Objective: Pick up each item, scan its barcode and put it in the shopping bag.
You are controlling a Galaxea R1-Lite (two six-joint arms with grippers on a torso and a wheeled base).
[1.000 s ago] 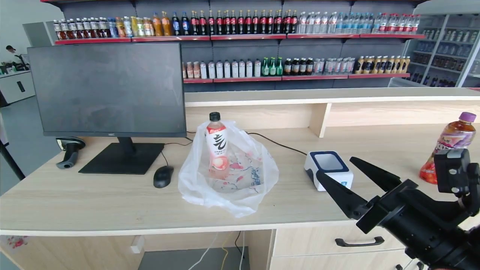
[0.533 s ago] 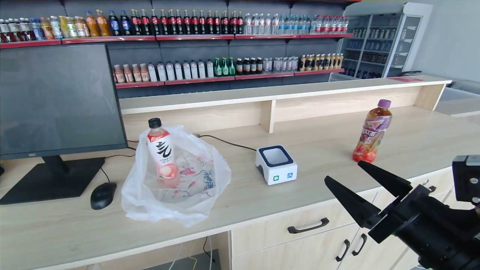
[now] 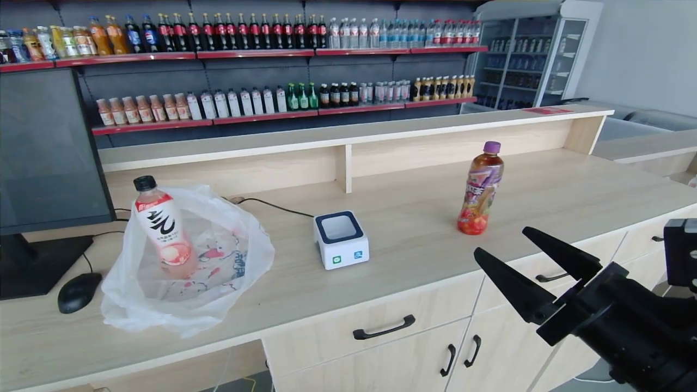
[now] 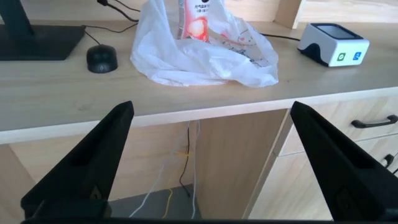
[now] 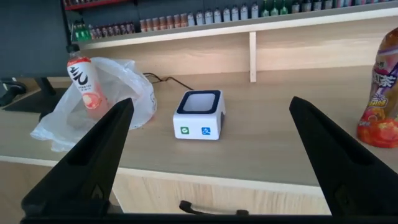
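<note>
A juice bottle with a purple cap stands upright on the wooden counter, right of the white barcode scanner. My right gripper is open and holds nothing. It hovers in front of the counter's edge, nearer than that bottle and right of the scanner. The white shopping bag lies open at the left with a pink-labelled bottle standing in it. My left gripper is open, low in front of the counter, facing the bag.
A monitor and a black mouse sit left of the bag. A raised shelf runs along the counter's back. Drawers and cabinet doors with black handles lie below. The scanner's cable trails behind the bag.
The head camera has turned to the right, so bag, scanner and bottle sit further left in the picture. The right gripper keeps its open pose at the lower right.
</note>
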